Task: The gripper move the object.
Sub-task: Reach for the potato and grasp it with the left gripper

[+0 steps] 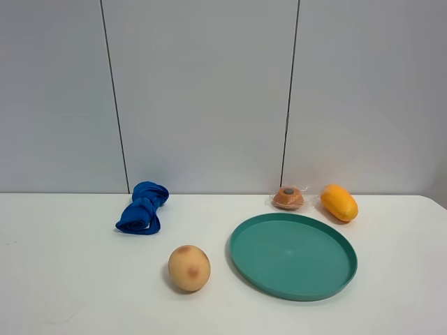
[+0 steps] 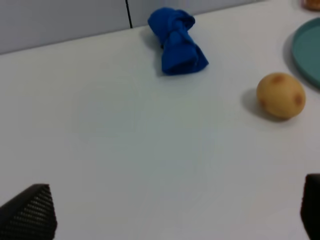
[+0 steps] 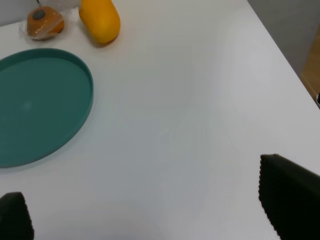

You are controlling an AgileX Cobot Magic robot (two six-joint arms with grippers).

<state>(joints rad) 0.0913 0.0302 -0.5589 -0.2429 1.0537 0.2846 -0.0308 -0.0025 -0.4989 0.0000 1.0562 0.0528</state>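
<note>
The object is a tan-yellow egg-shaped thing with reddish-brown blotches (image 1: 189,268), resting on the white table just left of the teal plate (image 1: 293,288). It also shows in the left wrist view (image 2: 281,95), far ahead of my left gripper (image 2: 170,220). That gripper is open and empty, with only its black fingertips (image 2: 30,214) in view above bare table. My right gripper (image 3: 150,215) is open and empty too, its fingertips (image 3: 290,200) over the table to the right of the plate (image 3: 75,75). Neither gripper shows in the exterior high view.
A crumpled blue cloth (image 1: 143,208) lies at the back left of the object. A small brown wrapped round item (image 1: 288,198) and a bright orange oblong fruit (image 1: 339,202) sit behind the plate. The table's right edge (image 3: 280,50) is near the right gripper.
</note>
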